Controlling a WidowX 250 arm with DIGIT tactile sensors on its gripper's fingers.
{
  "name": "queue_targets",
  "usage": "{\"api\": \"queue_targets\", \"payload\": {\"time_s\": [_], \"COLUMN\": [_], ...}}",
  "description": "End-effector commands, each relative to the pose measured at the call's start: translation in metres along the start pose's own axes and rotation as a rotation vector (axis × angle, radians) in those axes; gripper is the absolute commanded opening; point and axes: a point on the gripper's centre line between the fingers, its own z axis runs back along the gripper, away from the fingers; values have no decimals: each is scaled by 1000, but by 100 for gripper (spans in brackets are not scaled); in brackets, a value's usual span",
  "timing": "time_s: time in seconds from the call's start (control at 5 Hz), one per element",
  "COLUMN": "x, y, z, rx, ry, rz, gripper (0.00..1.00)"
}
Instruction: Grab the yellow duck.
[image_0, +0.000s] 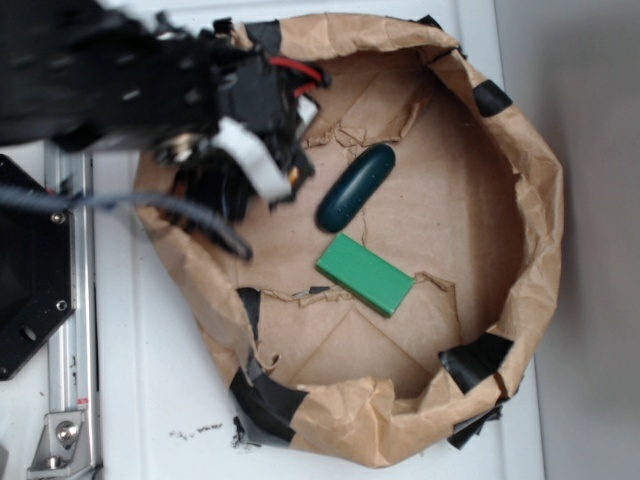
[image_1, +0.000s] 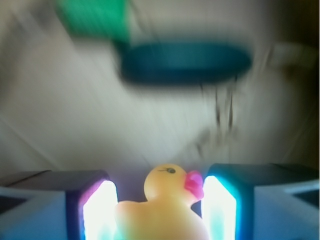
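Observation:
In the wrist view the yellow duck (image_1: 167, 207) sits upright between my gripper's (image_1: 160, 202) two glowing pads, its pink-red beak pointing right. The left pad (image_1: 100, 212) presses its body and the right pad (image_1: 218, 210) touches its beak and chest. The duck is sharp while the background is smeared. In the exterior view my gripper (image_0: 258, 185) hangs over the upper left of the paper-lined bowl (image_0: 530, 200), and the black arm hides the duck there.
A dark teal oval object (image_0: 356, 187) (image_1: 185, 62) and a green block (image_0: 365, 274) (image_1: 92, 17) lie on the brown paper floor to the right of the gripper. The crumpled paper wall with black tape rings the bowl. A metal rail (image_0: 75, 330) runs at the left.

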Motion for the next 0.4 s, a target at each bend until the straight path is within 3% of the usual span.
{"api": "queue_targets", "payload": {"time_s": [0.0, 0.2], "x": [72, 68], "y": [14, 27], "z": [66, 59], "rx": [56, 56], "ry": [32, 71], "rz": [310, 387], "gripper": [0, 0]}}
